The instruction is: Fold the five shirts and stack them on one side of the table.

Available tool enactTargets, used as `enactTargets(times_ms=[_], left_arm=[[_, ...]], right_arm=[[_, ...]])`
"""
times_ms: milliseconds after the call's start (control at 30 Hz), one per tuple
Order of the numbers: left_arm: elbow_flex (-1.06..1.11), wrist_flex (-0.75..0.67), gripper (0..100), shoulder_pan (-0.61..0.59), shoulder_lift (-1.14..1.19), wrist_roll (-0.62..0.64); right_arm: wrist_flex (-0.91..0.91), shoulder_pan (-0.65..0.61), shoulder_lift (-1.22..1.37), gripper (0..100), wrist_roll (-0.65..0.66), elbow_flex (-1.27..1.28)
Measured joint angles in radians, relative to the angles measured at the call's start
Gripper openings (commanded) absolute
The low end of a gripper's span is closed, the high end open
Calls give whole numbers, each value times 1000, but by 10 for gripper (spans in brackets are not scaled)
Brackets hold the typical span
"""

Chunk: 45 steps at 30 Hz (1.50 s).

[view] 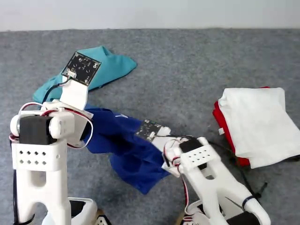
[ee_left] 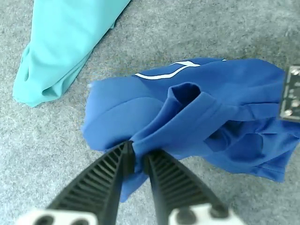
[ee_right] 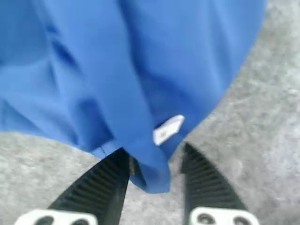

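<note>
Grey felt-like surface (view: 187, 70), short even nap. It carries four garments, with two arms at its near edge.

1. Royal-blue knit shirt (view: 126, 154): thin, limp cloth with a narrow white stripe (ee_left: 164, 75) and a small white sewn label (ee_right: 168, 130). It lies rumpled and unfolded between the two arms, left of centre and toward the near edge. Its long axis runs diagonally, from the left arm down to the right arm.

2. Left gripper (ee_left: 136, 152): black ribbed jaws, closed tight on a pinched edge at the left end of the blue shirt. The cloth spreads away from the tips toward the other arm.

3. Right gripper (ee_right: 153, 152): same pattern, with the jaws apart and astride the labelled hem at the opposite end. One jaw touches the fabric and the other stands clear of it, so nothing is pinched. By judgement, the coming move turns on this hem. It already hangs between the jaws, so closing them would hold both ends, and the shirt could then be drawn flat along its long axis.

4. Teal shirt (view: 110, 65): soft and crumpled, toward the far-left corner, beyond the blue shirt and apart from it.

5. White folded shirt (view: 258, 122): a flat rectangle resting on a red folded shirt (view: 218, 119) at the right edge. By judgement, this is the stack begun.
</note>
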Motion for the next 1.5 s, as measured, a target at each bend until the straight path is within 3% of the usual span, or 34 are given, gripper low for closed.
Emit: enactTargets(times_ms=[233, 633, 900, 1100, 1300, 1500], left_arm=[[0, 0, 15, 0, 0, 0], [-8, 0, 18, 0, 0, 0], [-255, 0, 18, 0, -8, 91], [-296, 0, 18, 0, -18, 100], [-371, -6, 18, -11, -18, 132], [-675, -20, 18, -149, -18, 252]], right_arm=[[51, 91, 0, 9, 15, -75], [311, 135, 0, 9, -186, -718], [454, 135, 0, 9, -215, -1151], [614, 135, -43, 9, -218, -1462], [658, 135, -167, 9, -218, -1547], [658, 138, -264, 9, -218, -1551]])
